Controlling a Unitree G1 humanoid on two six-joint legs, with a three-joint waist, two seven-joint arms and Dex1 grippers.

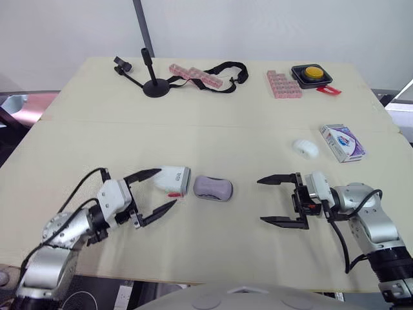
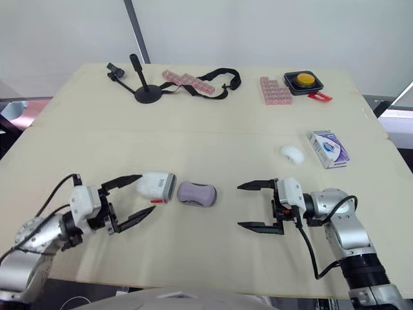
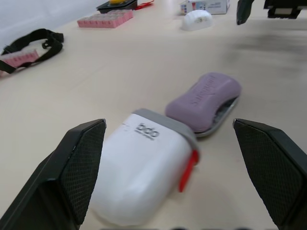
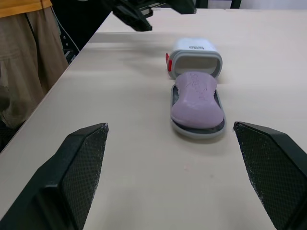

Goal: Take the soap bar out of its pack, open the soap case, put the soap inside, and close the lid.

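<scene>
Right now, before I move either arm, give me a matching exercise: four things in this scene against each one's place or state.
Things:
1. soap bar
2. white lid
3. soap pack
4. left end effector

Places or states:
A. open, fingers either side of the white lid
B. lying on the grey tray
C. near the table's right edge, beside a white crumpled item
D. lying off the tray, mouth towards the soap bar

Pairs: 1-B, 2-D, 3-C, 4-A.
</scene>
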